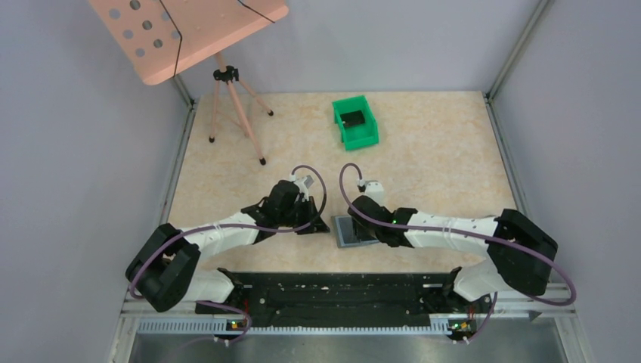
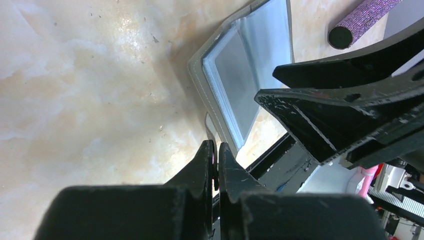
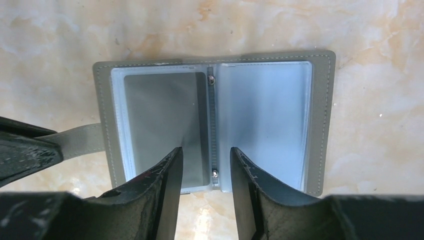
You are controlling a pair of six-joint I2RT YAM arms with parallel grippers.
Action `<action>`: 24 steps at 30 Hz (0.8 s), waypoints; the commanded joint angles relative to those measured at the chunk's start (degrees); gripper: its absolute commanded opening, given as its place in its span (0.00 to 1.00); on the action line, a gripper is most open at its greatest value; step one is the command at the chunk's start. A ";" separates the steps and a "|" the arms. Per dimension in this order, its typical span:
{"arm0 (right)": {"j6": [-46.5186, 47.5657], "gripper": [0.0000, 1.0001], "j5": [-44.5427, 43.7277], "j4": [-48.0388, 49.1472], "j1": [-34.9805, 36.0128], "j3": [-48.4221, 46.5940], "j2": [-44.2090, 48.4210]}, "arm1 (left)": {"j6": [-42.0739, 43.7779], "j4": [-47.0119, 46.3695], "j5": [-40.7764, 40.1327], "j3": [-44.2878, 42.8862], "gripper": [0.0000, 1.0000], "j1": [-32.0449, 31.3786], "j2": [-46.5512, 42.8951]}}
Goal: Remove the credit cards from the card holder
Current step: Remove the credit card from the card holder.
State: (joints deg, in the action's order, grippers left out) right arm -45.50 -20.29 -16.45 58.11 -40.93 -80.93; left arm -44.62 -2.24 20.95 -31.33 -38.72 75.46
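Open card holder flat on the table, right under the tips of the right pincer.

Wide side set across that pincer's line of reach, spine pointing straight back at it. Fingers parted partway and empty, straddling the near end of the spine, one tip over the left pocket, the other over the right pocket. In the left pocket, a grey card; contents of the right pocket unclear. Off the holder's left edge, a strap running out to the left pincer, pressed together and pinching the strap's end, seemingly pinning the holder in place. Right arm the better placed for the pull: probably a small shift toward the left pocket, then closing on the card's edge. Which side that pocket opens on, impossible to say.
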 commanded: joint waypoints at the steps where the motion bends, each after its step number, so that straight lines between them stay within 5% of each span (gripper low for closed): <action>1: 1.10 0.45 1.49 1.99 0.65 -0.62 3.76 | 0.76 -1.09 -0.16 0.49 0.00 0.13 -2.15; 10: 0.09 0.56 5.43 8.73 0.67 0.73 2.09 | -0.24 -2.15 0.14 1.52 0.00 0.14 -2.91; 24: -0.34 0.58 6.32 10.42 0.67 1.12 -2.96 | -0.30 -2.33 0.05 1.80 0.00 0.14 -3.30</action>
State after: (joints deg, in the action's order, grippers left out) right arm -45.25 -13.89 -7.97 58.11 -40.12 -83.33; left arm -44.95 -2.57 20.95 -29.76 -38.72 73.58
